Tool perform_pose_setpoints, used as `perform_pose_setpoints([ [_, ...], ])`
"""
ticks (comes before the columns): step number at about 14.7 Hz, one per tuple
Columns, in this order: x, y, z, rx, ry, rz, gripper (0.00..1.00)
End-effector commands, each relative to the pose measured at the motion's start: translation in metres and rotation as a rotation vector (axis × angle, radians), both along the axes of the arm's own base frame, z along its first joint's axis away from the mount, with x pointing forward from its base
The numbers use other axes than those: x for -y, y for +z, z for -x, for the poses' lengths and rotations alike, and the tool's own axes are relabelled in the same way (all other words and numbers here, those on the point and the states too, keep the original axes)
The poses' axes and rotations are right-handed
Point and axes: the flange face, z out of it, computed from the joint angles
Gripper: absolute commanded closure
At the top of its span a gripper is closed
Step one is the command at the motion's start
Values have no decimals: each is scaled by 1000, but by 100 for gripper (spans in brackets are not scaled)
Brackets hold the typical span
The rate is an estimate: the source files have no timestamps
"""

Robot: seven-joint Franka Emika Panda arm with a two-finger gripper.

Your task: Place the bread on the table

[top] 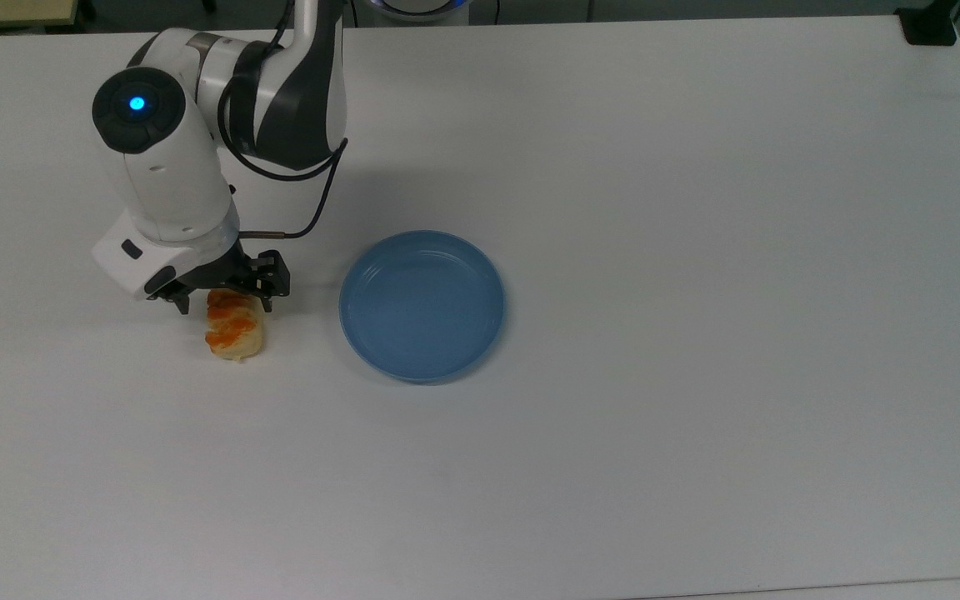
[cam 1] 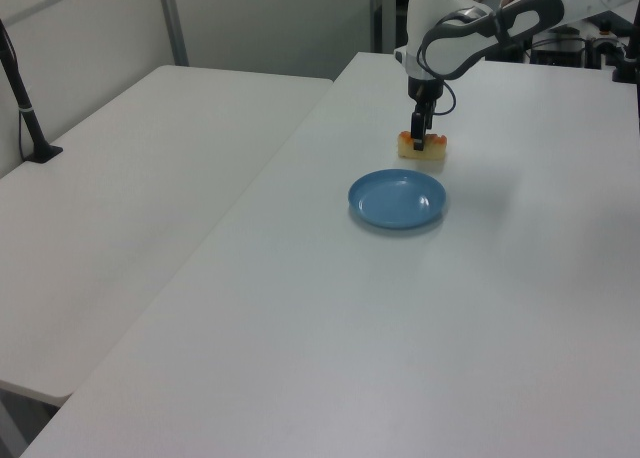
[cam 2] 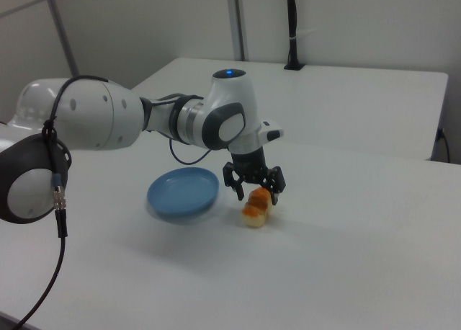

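White table (top: 697, 250), bread (top: 234, 332) released.

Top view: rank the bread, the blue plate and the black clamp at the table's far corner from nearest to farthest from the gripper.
1. The bread, lying on the table right under the open gripper.
2. The blue plate, to the top view's right of the gripper.
3. The black clamp, at the corner in the top view's upper right.
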Motion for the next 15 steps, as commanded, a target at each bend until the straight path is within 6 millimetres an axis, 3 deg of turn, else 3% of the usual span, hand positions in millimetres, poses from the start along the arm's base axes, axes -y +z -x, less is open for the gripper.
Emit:
perform_pose_setpoints([
  [1, -33, 67, 5, 59, -23, 2, 0],
  [2, -67, 99, 12, 41, -50, -3, 0],
  [4, -107, 148, 27, 45, -75, -9, 0],
  [9, -183, 227, 87, -64, -40, -17, 0],
  [12, -191, 255, 107, -60, -76, -18, 0],
  [15, -191, 259, 113, -61, -96, -13, 0],
])
